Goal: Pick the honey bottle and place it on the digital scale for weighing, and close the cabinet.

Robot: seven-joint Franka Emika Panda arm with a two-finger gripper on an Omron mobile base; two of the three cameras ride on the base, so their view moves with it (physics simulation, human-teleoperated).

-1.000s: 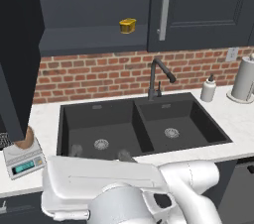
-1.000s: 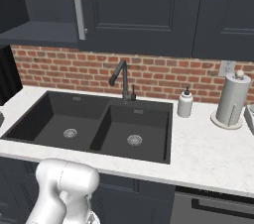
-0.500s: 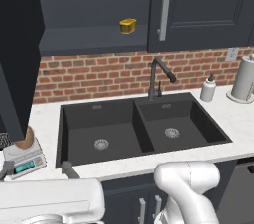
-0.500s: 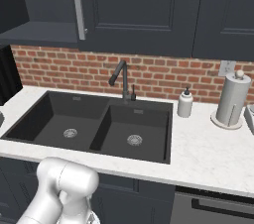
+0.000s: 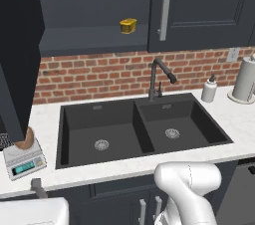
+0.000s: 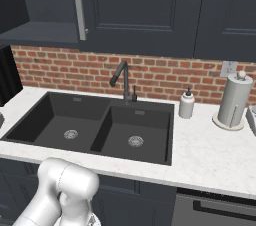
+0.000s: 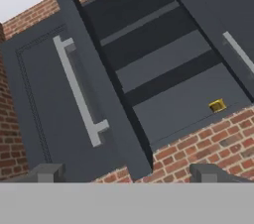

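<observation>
honey bottle (image 5: 25, 139) on digital scale (image 5: 23, 161), left of sink (image 5: 139, 129), open cabinet (image 5: 94, 40) above

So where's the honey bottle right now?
In the left base view, the honey bottle sits on the digital scale, on the counter left of the sink.

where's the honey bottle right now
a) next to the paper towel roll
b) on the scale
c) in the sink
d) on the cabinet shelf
b: the honey bottle sits on the scale at the counter's left end, partly hidden behind the open cabinet door; what stands on the shelf is a small yellow container.
</observation>
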